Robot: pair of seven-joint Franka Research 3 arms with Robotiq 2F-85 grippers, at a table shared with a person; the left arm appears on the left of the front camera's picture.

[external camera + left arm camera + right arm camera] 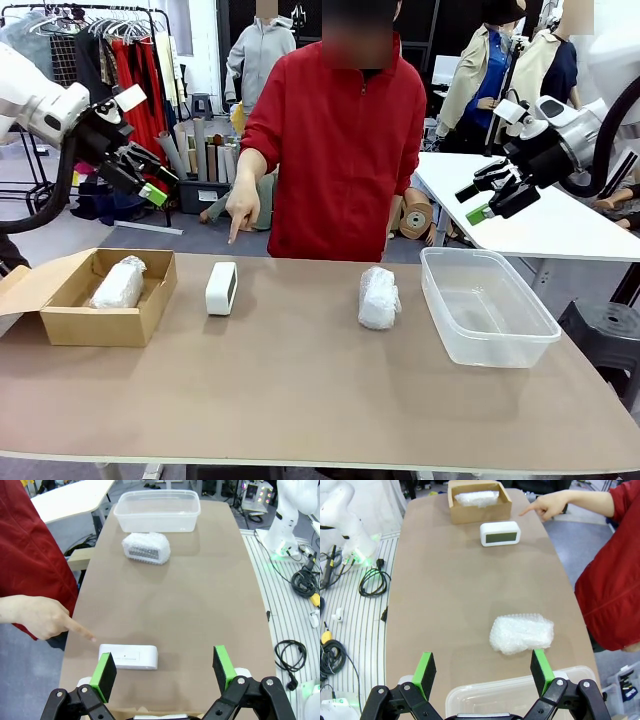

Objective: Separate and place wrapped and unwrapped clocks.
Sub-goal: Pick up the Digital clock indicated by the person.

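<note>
A bare white clock stands on the brown table, left of centre. One bubble-wrapped clock lies inside the cardboard box at the left. Another wrapped clock rests right of centre, beside the clear tub. A person in red points a finger down at the bare clock. My left gripper hangs open, high above the box. High over the tub, my right gripper is open too, holding nothing.
The clear tub has nothing in it. The box's flap lies open toward the table's left edge. A second white table stands behind at the right, and cables lie on the floor beside the table.
</note>
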